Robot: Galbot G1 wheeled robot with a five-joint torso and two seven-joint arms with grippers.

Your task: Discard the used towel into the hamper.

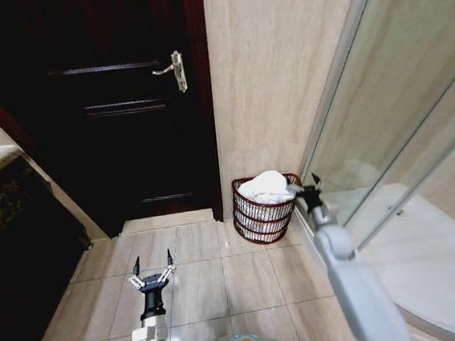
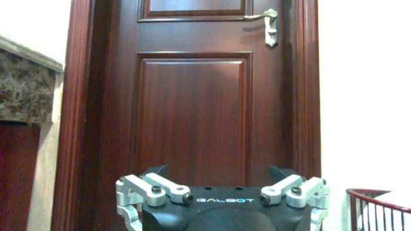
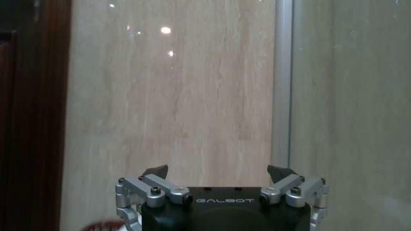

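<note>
Head view: the hamper (image 1: 267, 207) sits on the tile floor in the corner where the beige wall meets the glass shower screen (image 1: 384, 123), just right of the dark door (image 1: 116, 100), and a white towel (image 1: 266, 186) is already heaped inside it, mounded above the rim. The right gripper (image 1: 307, 184) hovers at the hamper's right rim, fingers spread, nothing between them (so the drop looks done, judging by the towel's place). The left gripper (image 1: 153, 270) is parked low over the floor tiles, well apart from the hamper, fingers spread and empty; the hamper lies ahead and to its right, so the right arm is clearly the nearer one. Left wrist view: left gripper (image 2: 222, 174) faces the door, tips apart, with the hamper's red rim (image 2: 378, 199) at the frame edge. Right wrist view: right gripper (image 3: 222, 172) points at the wall beside the screen's metal frame, tips apart, holding nothing.
</note>
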